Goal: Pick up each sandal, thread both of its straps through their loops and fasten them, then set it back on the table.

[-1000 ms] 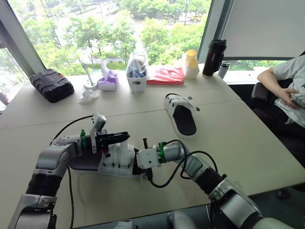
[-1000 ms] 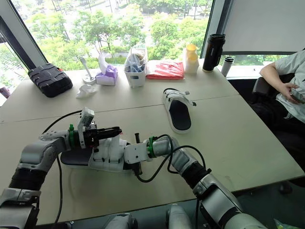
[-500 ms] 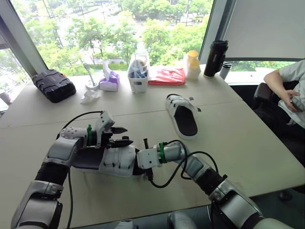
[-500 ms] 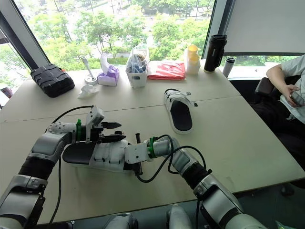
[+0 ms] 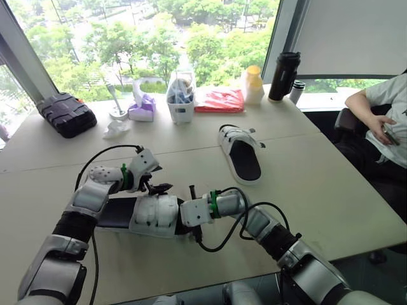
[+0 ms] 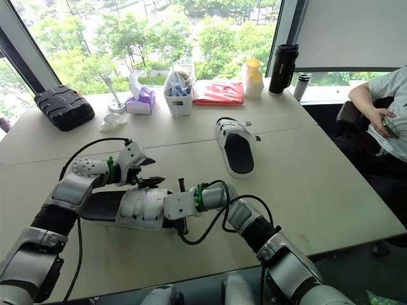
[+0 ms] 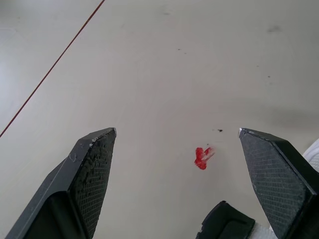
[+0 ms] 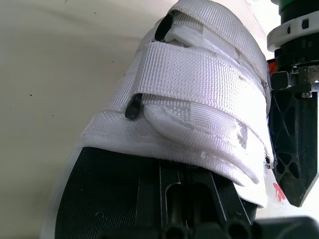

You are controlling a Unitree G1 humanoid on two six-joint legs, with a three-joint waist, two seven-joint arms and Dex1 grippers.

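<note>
A white sandal with a black footbed lies flat on the table's near left. Both of its straps are folded across the top and pressed down. My left gripper hovers just past the sandal's far side, open, with only bare table between its fingers. My right gripper is at the sandal's toe end, shut, its fingers pushed in under the straps. A second white sandal lies alone mid-table with strap ends sticking out.
Along the far edge stand a black case, a tissue box, a white caddy, a red cloth, a yellow-capped bottle and a black flask. A person sits at the right.
My left gripper has gone from shut to open and has drawn back off the sandal's top to its far side. The right arm has stayed put.
</note>
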